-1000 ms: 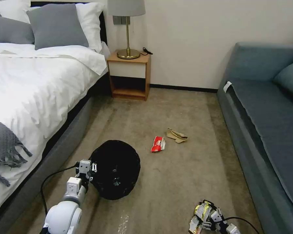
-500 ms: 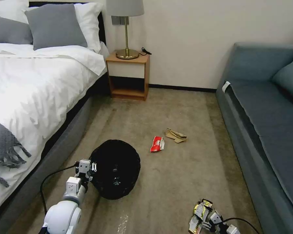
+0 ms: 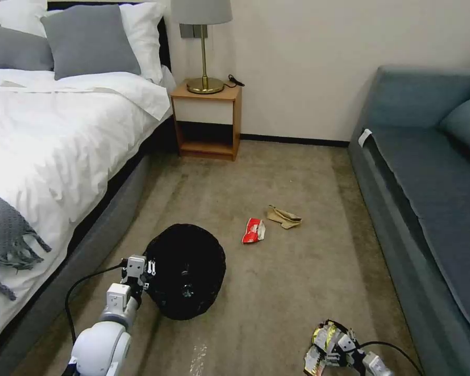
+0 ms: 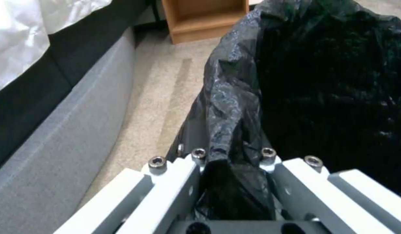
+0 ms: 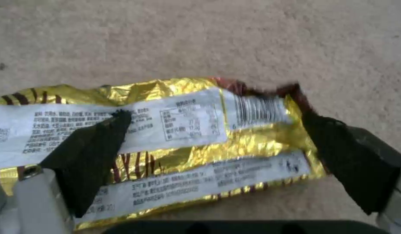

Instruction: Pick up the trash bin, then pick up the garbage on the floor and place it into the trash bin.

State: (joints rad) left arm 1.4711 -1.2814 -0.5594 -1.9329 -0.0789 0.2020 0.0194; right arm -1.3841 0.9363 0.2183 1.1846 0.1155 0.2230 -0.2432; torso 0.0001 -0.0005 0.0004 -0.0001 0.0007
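The trash bin [image 3: 185, 271], lined with a glossy black bag, hangs by its rim from my left gripper [image 3: 137, 270], which is shut on the bag-covered edge [image 4: 228, 152]. At the lower right, my right gripper [image 3: 338, 345] is down at the carpet and stands open. Its black fingers [image 5: 90, 156] are on either side of the yellow-silver wrapper [image 5: 183, 130], and the far fingertip touches the wrapper's crumpled end. The wrapper [image 3: 322, 339] lies on the floor. Farther ahead lie a red-white packet [image 3: 253, 231] and tan paper [image 3: 283, 217].
A bed [image 3: 47, 146] with a grey base runs along the left, close to the bin. A blue-grey sofa [image 3: 428, 198] lines the right. A wooden nightstand [image 3: 208, 122] with a lamp stands at the far wall. Open carpet lies between them.
The right gripper rose slightly, staying over the wrapper. The left gripper and bin have not moved. The view shifted a little.
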